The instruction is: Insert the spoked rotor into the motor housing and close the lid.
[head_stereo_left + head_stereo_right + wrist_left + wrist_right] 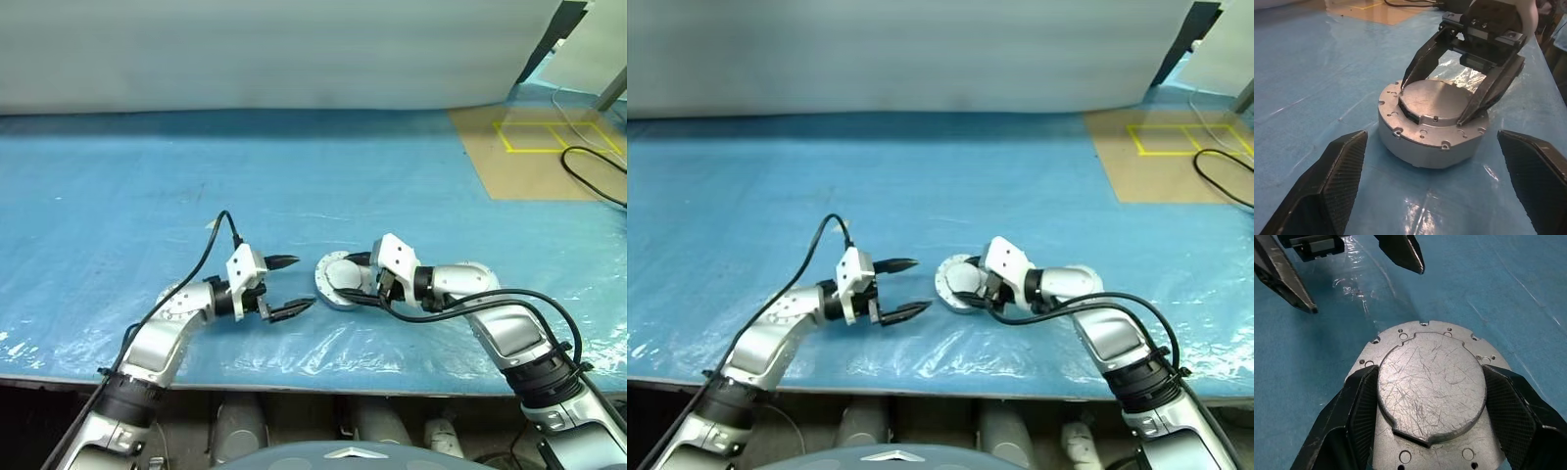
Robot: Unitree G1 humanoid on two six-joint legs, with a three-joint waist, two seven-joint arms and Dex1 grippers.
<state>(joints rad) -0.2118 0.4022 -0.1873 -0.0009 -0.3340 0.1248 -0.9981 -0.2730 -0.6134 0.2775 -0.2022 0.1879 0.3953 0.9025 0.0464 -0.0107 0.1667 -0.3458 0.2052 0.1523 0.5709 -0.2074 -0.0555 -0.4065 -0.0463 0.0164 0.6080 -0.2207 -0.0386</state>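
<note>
On the blue sheet stands a round silver drum, the motor housing (1422,147), with the lid (1430,387) on top, plain scratched grey face up. My right gripper (341,280) is shut on the lid's raised plate, one black finger (1359,406) against each side. My left gripper (299,284) stands open a short way to the left of the drum, level and pointing at it, touching nothing. The spoked rotor is hidden, and so are the coil windings.
The blue plastic sheet (294,166) covers the table, crinkled near the front edge. A brown board with yellow tape lines (534,147) and a black cable (588,176) lie at the far right. A white backdrop runs along the back.
</note>
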